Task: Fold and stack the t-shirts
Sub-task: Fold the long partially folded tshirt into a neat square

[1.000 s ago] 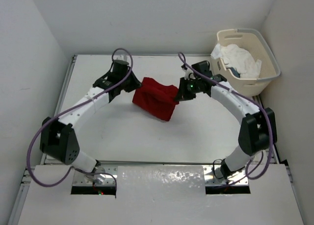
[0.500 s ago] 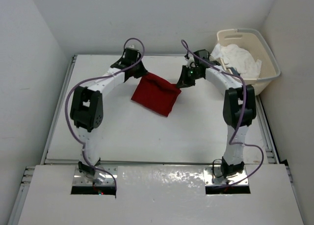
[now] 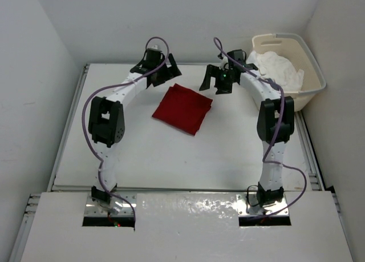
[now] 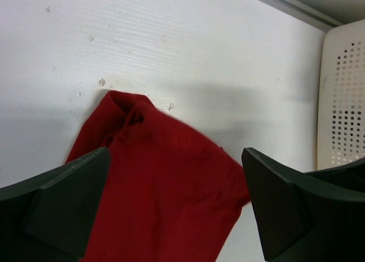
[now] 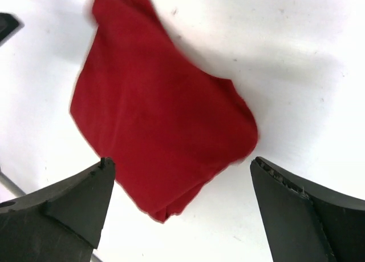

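Note:
A deep red t-shirt lies folded in a flat square on the white table, towards the back. My left gripper hangs open just above its far left corner, holding nothing. In the left wrist view the red t-shirt lies below, between the spread fingers. My right gripper is open too, beside the shirt's far right corner. The right wrist view shows the red t-shirt free on the table. A white t-shirt lies crumpled in the cream basket.
The cream laundry basket stands at the back right corner, close to my right arm, and its perforated wall shows in the left wrist view. Walls close the table at the back and both sides.
Both grippers carried the red t-shirt towards the back, laid it flat, opened and let go. Both arms now reach further back, with the grippers lifted off the cloth.

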### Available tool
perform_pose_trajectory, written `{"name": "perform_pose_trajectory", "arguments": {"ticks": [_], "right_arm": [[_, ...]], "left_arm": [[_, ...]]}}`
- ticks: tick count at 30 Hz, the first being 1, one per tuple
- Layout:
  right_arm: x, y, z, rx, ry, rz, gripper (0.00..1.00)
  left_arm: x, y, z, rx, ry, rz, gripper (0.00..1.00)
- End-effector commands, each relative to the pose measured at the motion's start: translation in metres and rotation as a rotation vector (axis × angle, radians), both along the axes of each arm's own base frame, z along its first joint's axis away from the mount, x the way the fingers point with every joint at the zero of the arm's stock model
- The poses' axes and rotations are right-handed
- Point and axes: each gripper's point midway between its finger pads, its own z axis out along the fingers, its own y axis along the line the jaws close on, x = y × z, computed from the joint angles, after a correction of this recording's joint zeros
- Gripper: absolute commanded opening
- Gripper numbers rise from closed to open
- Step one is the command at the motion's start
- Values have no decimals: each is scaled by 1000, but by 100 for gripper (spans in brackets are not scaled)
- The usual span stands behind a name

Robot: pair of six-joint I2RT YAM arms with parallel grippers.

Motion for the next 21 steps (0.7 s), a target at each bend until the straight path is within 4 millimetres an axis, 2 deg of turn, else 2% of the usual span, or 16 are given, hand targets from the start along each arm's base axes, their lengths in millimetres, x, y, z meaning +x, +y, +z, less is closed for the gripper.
{"name": "perform_pose_trajectory", "arguments": {"ticks": [1, 2, 3, 5, 6, 7, 8, 9, 10, 11, 12, 13, 14, 16, 17, 21], "right_arm": [[-10, -7, 50, -16, -134, 4, 99], [-15, -7, 51, -13, -137, 0, 99], [-22, -6, 46, -9, -127, 5, 99], [-28, 5, 56, 33, -164, 48, 99], [-37, 14, 49, 69, -136, 61, 99], [-38, 21, 46, 113, -123, 70, 99], [-37, 35, 52, 200, -131, 88, 99], [-40, 39, 44, 218, -113, 88, 99], [-37, 42, 41, 226, -116, 84, 99], [-33, 43, 29, 229, -95, 74, 99], [-27, 45, 28, 234, -93, 69, 99], [-23, 46, 23, 238, -85, 62, 99], [-18, 47, 6, 239, -55, 49, 99], [-5, 49, -1, 241, -54, 31, 99], [-1, 50, -19, 233, -30, 19, 99], [15, 46, -48, 186, -13, -22, 99]], "left_arm": [[-9, -4, 46, -27, -88, -38, 100], [-17, -7, 35, -22, -64, -45, 100], [-20, -10, 37, -28, -70, -55, 100], [-32, -16, 22, -23, -37, -72, 100], [-37, -23, 21, -40, -36, -102, 100], [-46, -27, 8, -40, -5, -115, 100], [-53, -30, 3, -46, 13, -129, 100], [-56, -33, -2, -51, 13, -137, 100], [-62, -36, -10, -56, 29, -145, 100], [-73, -38, -27, -67, 70, -162, 100], [-74, -39, -31, -78, 71, -164, 100], [-81, -38, -45, -83, 103, -161, 100], [-83, -37, -54, -78, 120, -160, 100], [-89, -33, -70, -56, 158, -151, 100], [-90, -28, -80, -36, 177, -133, 100], [-101, -19, -97, -2, 218, -111, 99]]}}
